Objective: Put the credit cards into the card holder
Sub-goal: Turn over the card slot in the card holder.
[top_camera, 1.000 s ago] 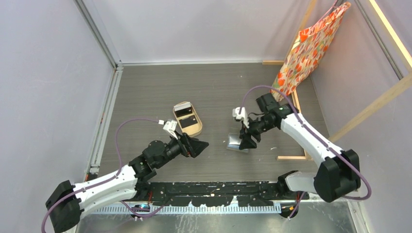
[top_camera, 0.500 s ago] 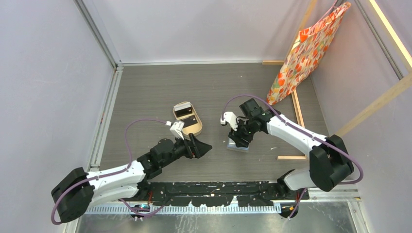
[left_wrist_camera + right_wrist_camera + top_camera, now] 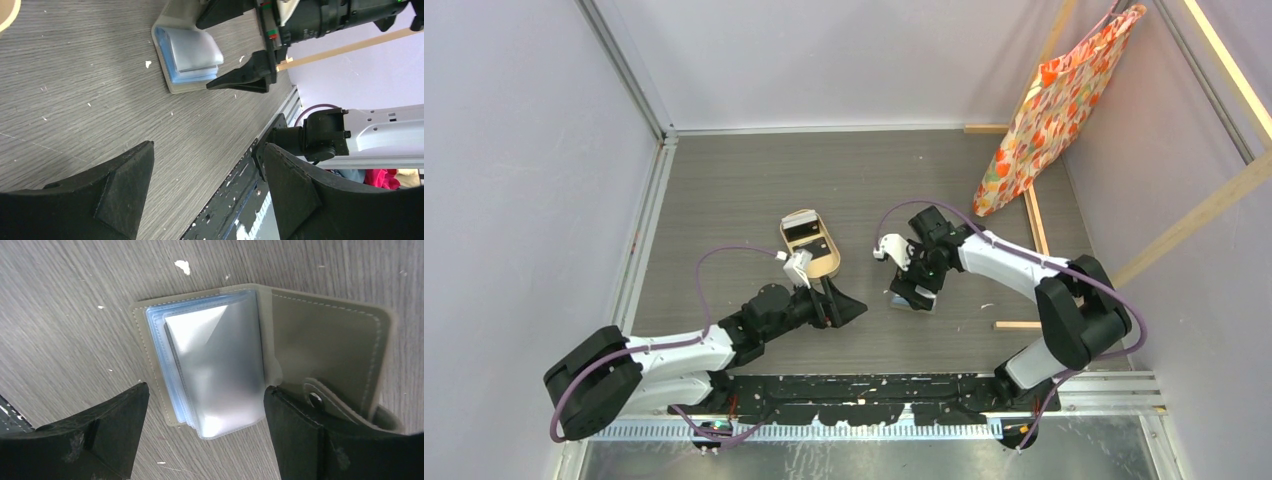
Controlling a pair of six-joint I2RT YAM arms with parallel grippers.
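Grey-brown fold-over card holder [image 3: 280, 340] lies open on wood-grain bench [image 3: 75, 300], clear-bluish sleeves [image 3: 215, 370] up, ready for loading | right gripper [image 3: 205, 390] poised over it, jaws apart, empty | left gripper [image 3: 207, 147] apart, empty, nearby | black credit cards [image 3: 802, 232] wait in tan oval tray [image 3: 834, 265]

Overhead far; both wrist views near card holder [image 3: 325, 340].

Credit cards [image 3: 801, 233] lie in the tray [image 3: 800, 214], left of the card holder [image 3: 320, 335] on the table [image 3: 724, 190].
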